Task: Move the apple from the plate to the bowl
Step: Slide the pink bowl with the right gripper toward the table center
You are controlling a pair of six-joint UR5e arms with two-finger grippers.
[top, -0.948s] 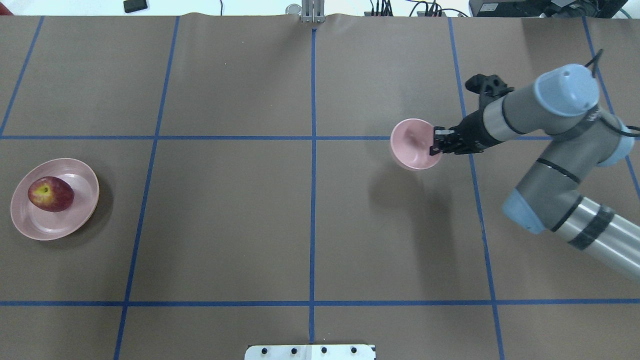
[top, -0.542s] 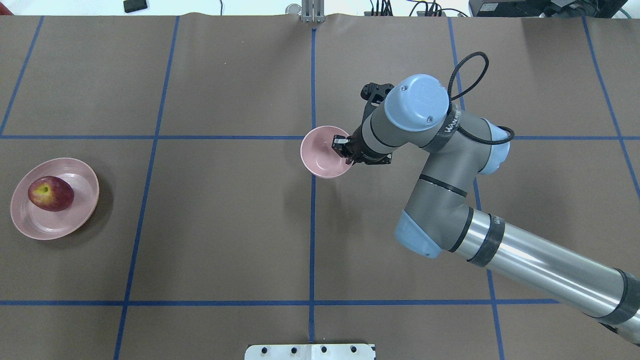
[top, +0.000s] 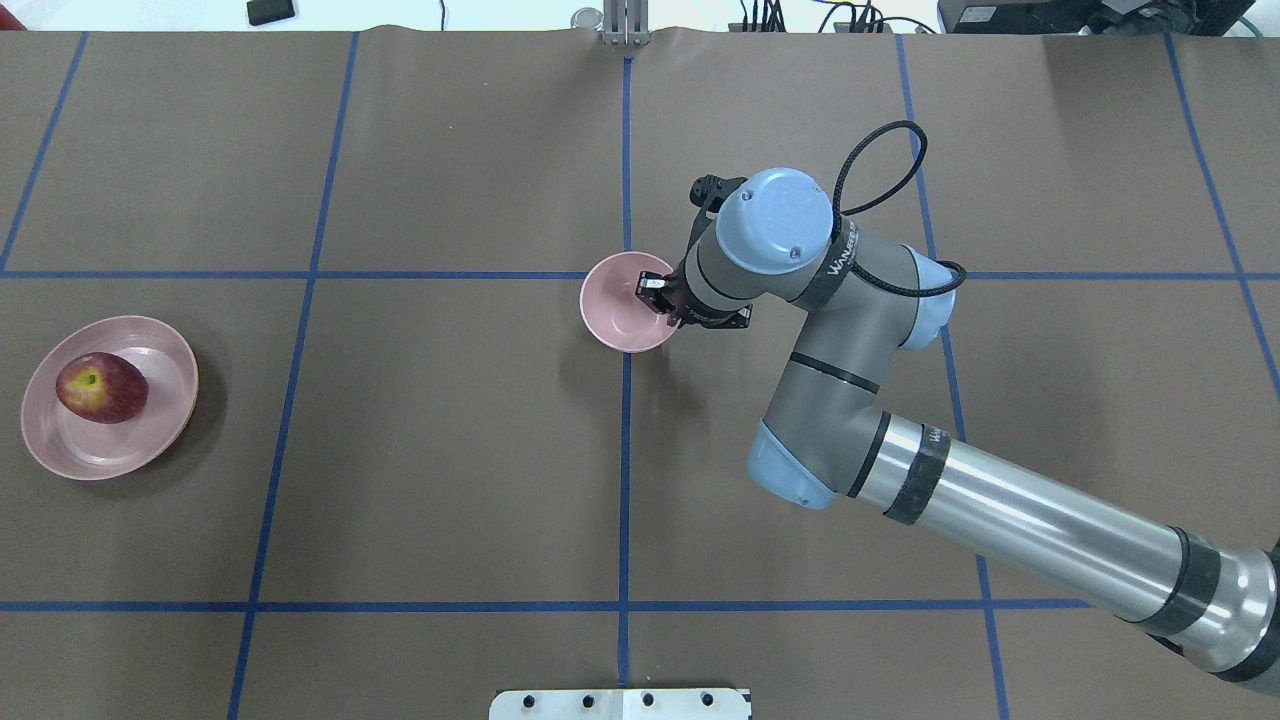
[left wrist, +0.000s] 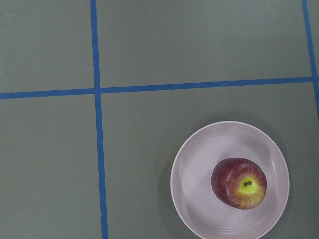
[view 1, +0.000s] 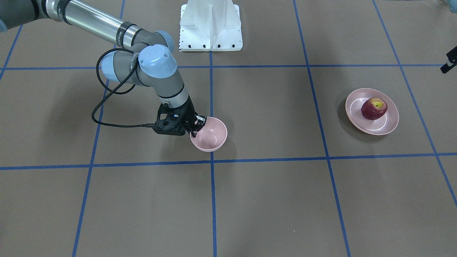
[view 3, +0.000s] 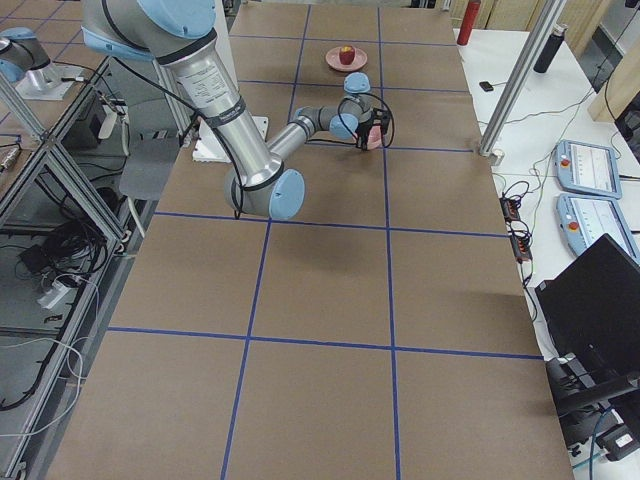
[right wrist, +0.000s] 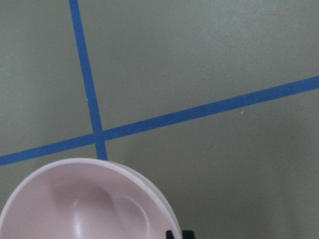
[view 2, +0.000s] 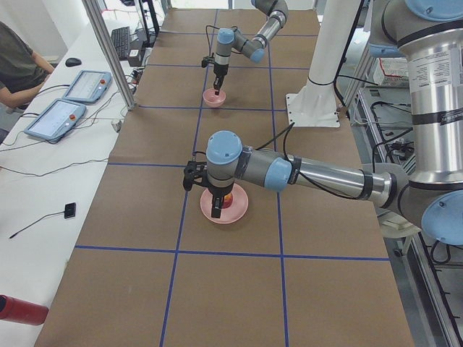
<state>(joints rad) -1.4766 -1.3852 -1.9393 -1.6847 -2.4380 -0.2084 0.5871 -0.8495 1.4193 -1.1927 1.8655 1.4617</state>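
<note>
The apple (top: 101, 388) is dark red with a yellow-green stem patch, plate (top: 165, 405) and bowl (top: 612, 318) pale pink, the table (top: 450, 450) brown with blue grid lines (top: 624, 480).

The dark red apple (top: 101, 387), yellow-green round its stem hollow, sits stem up, off-centre in the shallow pink plate (top: 150, 440) on the table's left side. The small deep pink bowl (top: 615, 322) stands upright, well apart, by the central tape crossing, its rim pinched by the right gripper (top: 657, 296).

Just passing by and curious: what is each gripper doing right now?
Left gripper: empty; whether it is open or closed, and whether it is moving, cannot be told.
Right gripper: closed on the bowl, at its rim.
</note>
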